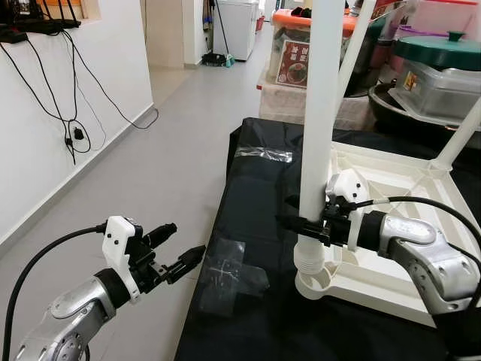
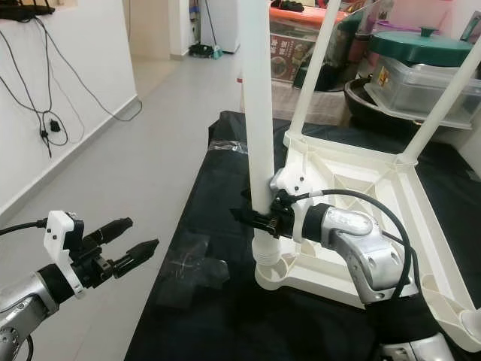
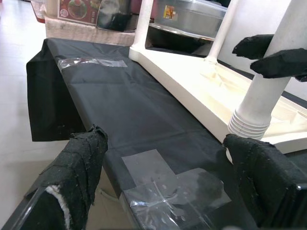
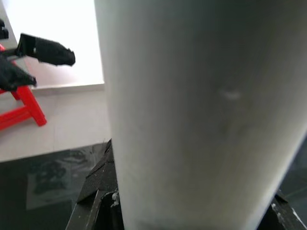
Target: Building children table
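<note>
A white plastic children's table [image 1: 391, 280] lies upside down on a black-covered surface [image 1: 255, 195]. One white table leg [image 1: 319, 113] stands upright in its near-left corner socket. My right gripper [image 1: 301, 223] is shut on this leg just above its ribbed base, and the leg [image 4: 201, 110] is very close in the right wrist view. Two more legs [image 2: 443, 98] [image 2: 319, 53] rise from the far corners. My left gripper [image 1: 186, 241] hangs open over the floor, left of the black surface, with nothing between its fingers [image 3: 81, 167].
Clear tape patches [image 1: 233, 274] [image 1: 263, 154] lie on the black cloth. Storage boxes and lidded pots [image 1: 443, 75] crowd the back right. A white wall with hanging cables [image 1: 68, 113] runs along the left, beside open grey floor [image 1: 165, 173]. A red stool [image 4: 19, 105] stands on the floor.
</note>
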Robot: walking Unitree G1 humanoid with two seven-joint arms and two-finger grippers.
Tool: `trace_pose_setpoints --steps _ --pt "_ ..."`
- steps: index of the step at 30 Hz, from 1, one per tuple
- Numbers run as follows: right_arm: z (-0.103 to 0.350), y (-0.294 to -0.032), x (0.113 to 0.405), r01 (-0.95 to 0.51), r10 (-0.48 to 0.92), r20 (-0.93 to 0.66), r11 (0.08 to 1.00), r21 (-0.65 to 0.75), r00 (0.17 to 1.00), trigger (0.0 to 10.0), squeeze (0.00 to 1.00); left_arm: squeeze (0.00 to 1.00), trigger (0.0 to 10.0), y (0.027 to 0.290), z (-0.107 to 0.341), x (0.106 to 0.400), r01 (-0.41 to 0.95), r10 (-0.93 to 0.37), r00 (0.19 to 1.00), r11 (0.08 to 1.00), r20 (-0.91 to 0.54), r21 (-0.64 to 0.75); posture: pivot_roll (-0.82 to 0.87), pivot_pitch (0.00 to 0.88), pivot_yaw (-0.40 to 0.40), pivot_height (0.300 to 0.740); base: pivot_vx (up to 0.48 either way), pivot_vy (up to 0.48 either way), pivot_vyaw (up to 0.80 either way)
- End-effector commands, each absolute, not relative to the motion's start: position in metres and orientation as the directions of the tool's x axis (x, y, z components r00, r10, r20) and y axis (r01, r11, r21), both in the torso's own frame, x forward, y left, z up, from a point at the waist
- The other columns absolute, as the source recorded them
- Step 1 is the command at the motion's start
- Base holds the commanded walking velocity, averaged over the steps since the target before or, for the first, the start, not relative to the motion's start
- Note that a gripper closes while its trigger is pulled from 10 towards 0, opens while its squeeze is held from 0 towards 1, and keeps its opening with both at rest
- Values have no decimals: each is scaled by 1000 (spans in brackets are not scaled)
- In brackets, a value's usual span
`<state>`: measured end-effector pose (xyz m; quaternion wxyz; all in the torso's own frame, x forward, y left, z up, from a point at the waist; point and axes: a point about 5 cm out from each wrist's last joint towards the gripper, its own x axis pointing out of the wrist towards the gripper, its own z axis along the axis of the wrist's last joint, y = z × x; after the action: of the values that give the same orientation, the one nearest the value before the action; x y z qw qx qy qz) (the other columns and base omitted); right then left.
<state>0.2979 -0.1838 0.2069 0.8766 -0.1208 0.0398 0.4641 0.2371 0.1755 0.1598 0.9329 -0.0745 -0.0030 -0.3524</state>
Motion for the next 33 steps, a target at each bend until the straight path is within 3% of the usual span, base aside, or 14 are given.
trace_pose_setpoints --steps 1,19,33 --pt "204 -187 297 -821 799 -192 540 -184 569 0 0 0 10000 173 158 236 662 -662 747 735 52 -149 53 0 -99 740 0 0 0" --pt "200 -195 285 -864 830 -251 455 -215 499 0 0 0 10000 168 156 235 658 -659 750 735 54 -166 47 0 -99 740 0 0 0" --pt "183 -174 279 -899 872 -225 405 -170 435 0 0 0 10000 170 154 234 643 -645 762 746 50 -175 54 0 -107 740 0 0 0"
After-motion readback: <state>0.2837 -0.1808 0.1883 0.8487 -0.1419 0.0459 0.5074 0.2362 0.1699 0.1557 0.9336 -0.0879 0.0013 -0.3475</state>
